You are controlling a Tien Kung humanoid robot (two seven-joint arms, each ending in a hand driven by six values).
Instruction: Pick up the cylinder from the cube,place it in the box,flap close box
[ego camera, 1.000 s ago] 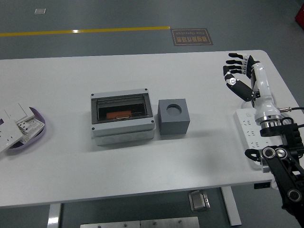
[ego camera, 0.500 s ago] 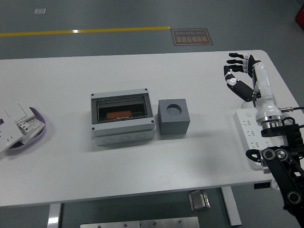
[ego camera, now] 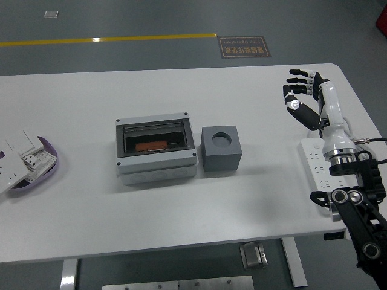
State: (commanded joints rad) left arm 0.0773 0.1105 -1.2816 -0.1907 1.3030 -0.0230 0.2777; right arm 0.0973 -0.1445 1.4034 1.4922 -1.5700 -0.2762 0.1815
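At the far left edge of the white table [ego camera: 181, 199] we are seeing a purple tray [ego camera: 45, 166] holding white switch plates [ego camera: 18, 156]. Near the middle, a grey box [ego camera: 156, 151] is sitting with its dark see-through flap down, and something orange [ego camera: 151, 146] is lying inside it. Just beside it on the right, a dark grey cube [ego camera: 221, 148] is standing with a round hole in its top; we cannot tell whether the cylinder is resting in that hole. Well apart, at the right edge, the robot's right hand [ego camera: 304, 99] is hovering above the table with fingers [ego camera: 296, 72] spread and holding nothing, just beyond a white power strip [ego camera: 315, 164] lying under its forearm.
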